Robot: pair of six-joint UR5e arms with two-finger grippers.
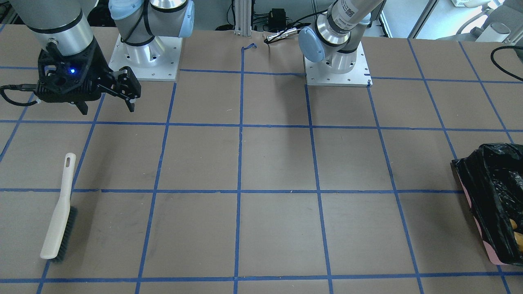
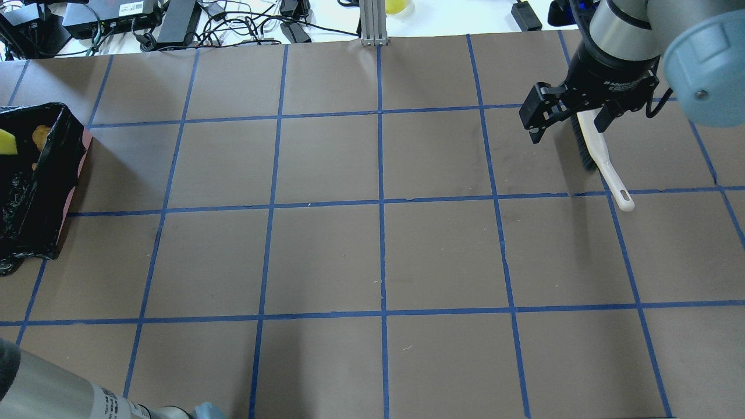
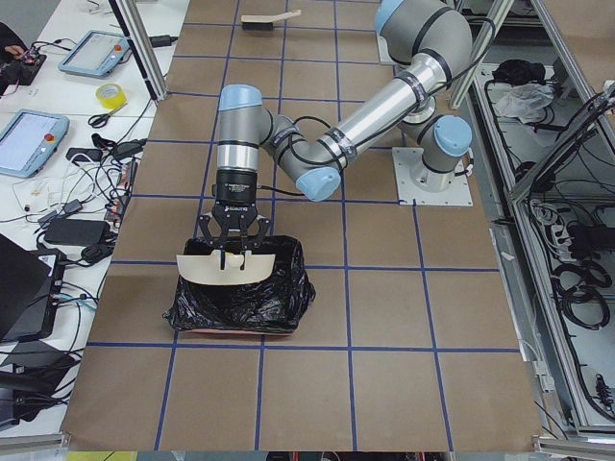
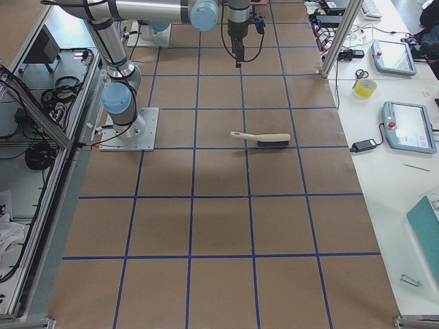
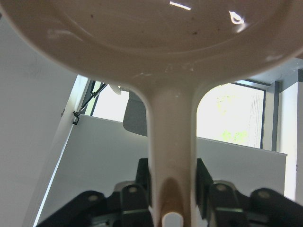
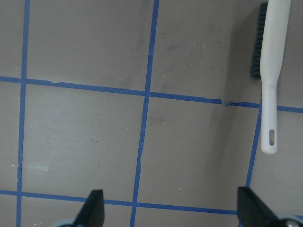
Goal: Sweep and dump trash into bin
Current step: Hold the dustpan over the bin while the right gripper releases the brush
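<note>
the left tool [image 3: 231, 257] is clamped on the dustpan [image 3: 207, 271] handle, holding it over the bin [image 2: 46, 198] at the worktop [image 1: 278, 163] edge, trash [image 2: 39, 136] lying inside, while the right tool [image 1: 107, 107] hangs fingers apart near the brush [image 1: 59, 220].

bin [image 1: 482, 179]: liner crinkled glossy plastic | dustpan [image 5: 156, 33]: smooth glossy plastic | table [image 2: 326, 256]: matt paper

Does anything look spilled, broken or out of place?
Nothing stands out: trash sits inside the bin, the brush lies flat on the table, the left end effector holds the dustpan over the bin.
</note>
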